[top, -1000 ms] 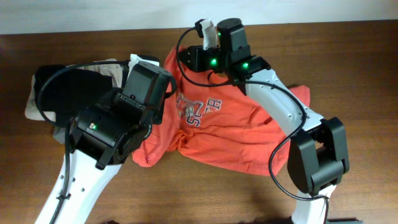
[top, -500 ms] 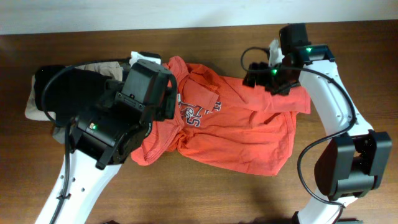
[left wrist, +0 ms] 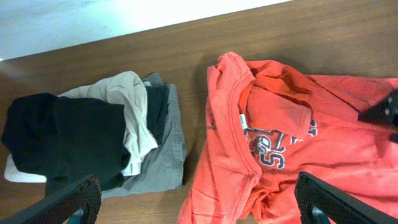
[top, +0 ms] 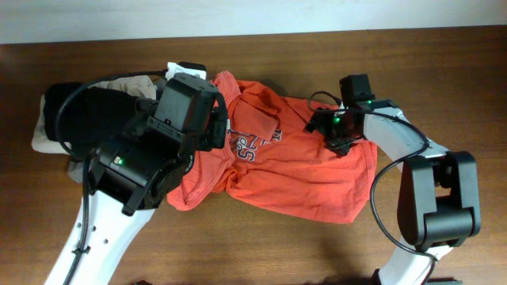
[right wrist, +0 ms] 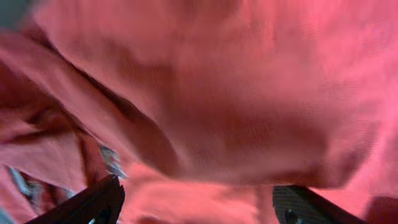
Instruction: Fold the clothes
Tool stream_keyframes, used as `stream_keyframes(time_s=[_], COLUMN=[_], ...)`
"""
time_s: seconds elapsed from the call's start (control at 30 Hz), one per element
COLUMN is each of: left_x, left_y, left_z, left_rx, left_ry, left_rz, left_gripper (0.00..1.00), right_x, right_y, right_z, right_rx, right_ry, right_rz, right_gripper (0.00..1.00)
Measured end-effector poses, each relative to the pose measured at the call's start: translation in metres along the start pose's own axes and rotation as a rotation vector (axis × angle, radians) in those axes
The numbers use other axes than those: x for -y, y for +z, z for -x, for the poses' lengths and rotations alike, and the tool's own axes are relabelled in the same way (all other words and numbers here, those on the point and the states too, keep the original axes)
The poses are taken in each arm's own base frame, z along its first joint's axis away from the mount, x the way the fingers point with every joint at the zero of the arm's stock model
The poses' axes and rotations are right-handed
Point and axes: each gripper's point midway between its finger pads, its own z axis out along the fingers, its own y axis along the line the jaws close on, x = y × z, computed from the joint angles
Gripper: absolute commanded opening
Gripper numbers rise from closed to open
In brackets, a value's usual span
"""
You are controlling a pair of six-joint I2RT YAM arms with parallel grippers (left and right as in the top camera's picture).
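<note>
- The left gripper (left wrist: pixel 196 186) is spread wide with nothing between its fingers (left wrist: pixel 68 202). It hangs above the gap between the shirt and a pile of folded garments.
- The right gripper (right wrist: pixel 199 196) is also released, its jaws well apart. It sits close over red-orange cloth, which fills its blurred wrist view. Whether the fingertips touch the cloth, I cannot tell.
- From overhead, the right gripper (top: pixel 326 127) is over the shirt's upper right part.
- The red-orange T-shirt (top: pixel 293 174) lies rumpled and unfolded in the middle of the desk (top: pixel 444 71), with its collar toward the left arm.
- White-edged navy block lettering (left wrist: pixel 273 146) shows below the collar, and a white tag (left wrist: pixel 243 121) sits inside the neckline.
- Just beside the shirt's left edge lies the pile: a grey garment (left wrist: pixel 168 155) nearest, then a beige garment (left wrist: pixel 124 93), with a black garment (left wrist: pixel 68 137) on top.
</note>
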Motion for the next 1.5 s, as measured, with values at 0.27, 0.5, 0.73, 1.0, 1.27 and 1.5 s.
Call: stream_keyframes(time_s=[0.27, 0.5, 0.73, 1.0, 1.27, 1.5], left_x=[0.003, 0.003, 0.003, 0.004, 0.01, 0.01], left_y=[0.0, 0.0, 0.0, 0.003, 0.017, 0.017], left_z=[-0.001, -0.001, -0.001, -0.002, -0.005, -0.005], left_rx=[-0.004, -0.004, -0.004, -0.012, -0.049, -0.049], left_ry=[0.0, 0.0, 0.0, 0.004, 0.021, 0.021], left_rz=[-0.017, -0.017, -0.017, -0.016, -0.007, -0.007], left_gripper=[0.99, 0.99, 0.99, 0.99, 0.99, 0.99], right_x=[-0.008, -0.013, -0.028, -0.069, -0.061, -0.014], right_y=[-0.001, -0.004, -0.022, -0.102, -0.117, -0.088], right_z=[0.023, 0.041, 0.075, 0.162, 0.183, 0.144], right_rx=[0.105, 0.181, 0.28, 0.592, 0.698, 0.421], right_ry=[0.053, -0.025, -0.141, -0.333, -0.392, -0.314], right_rz=[0.022, 0.031, 0.121, 0.294, 0.229, 0.142], right_gripper=[0.12, 0.04, 0.04, 0.04, 0.76, 0.73])
